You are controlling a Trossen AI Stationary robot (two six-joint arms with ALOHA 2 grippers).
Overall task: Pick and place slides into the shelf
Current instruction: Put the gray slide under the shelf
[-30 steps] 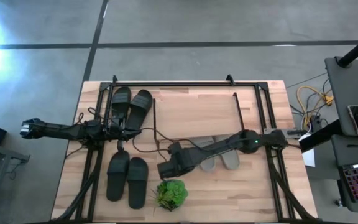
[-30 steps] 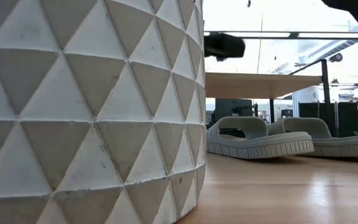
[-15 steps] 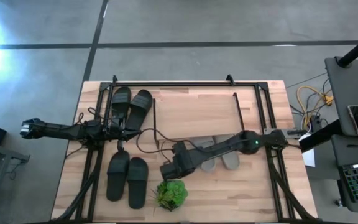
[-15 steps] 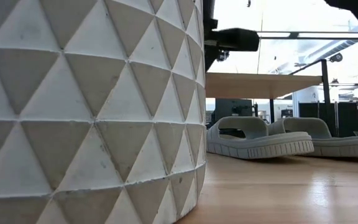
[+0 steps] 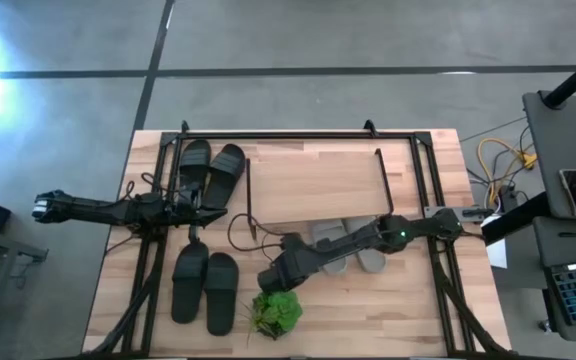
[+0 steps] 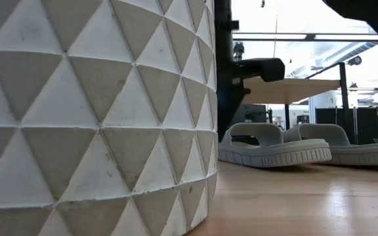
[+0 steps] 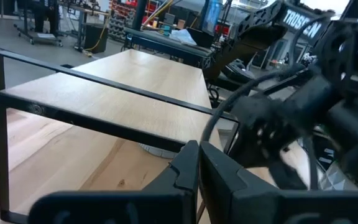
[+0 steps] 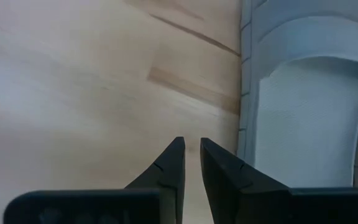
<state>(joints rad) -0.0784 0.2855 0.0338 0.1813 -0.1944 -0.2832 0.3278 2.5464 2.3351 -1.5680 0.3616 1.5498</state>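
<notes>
The shelf point(image 5: 313, 180), a light plank on a thin black wire frame, stands at the table's far middle. A pale grey pair of slides point(image 5: 353, 250) rests sole-down on the table at the shelf's near edge, partly beneath the plank. One black pair point(image 5: 208, 170) lies at the far left, another point(image 5: 205, 287) at the near left. My right gripper point(image 5: 266, 283) point(image 8: 191, 149) points steeply down over bare table, left of the grey slide point(image 8: 303, 106), shut but for a thin slit and holding nothing. My left gripper point(image 5: 213, 207) point(image 7: 197, 152) waits shut and level at the left.
A small green plant point(image 5: 276, 312) in a white faceted pot point(image 6: 97, 118) stands just on the near side of my right gripper. The shelf's black wire legs point(image 5: 380, 180) rise beside the grey slides. Bare table lies at the near right.
My right gripper has sunk toward the table and tipped more steeply downward, drifting slightly to the right. Its fingers show no change in gap. The slides have not moved.
</notes>
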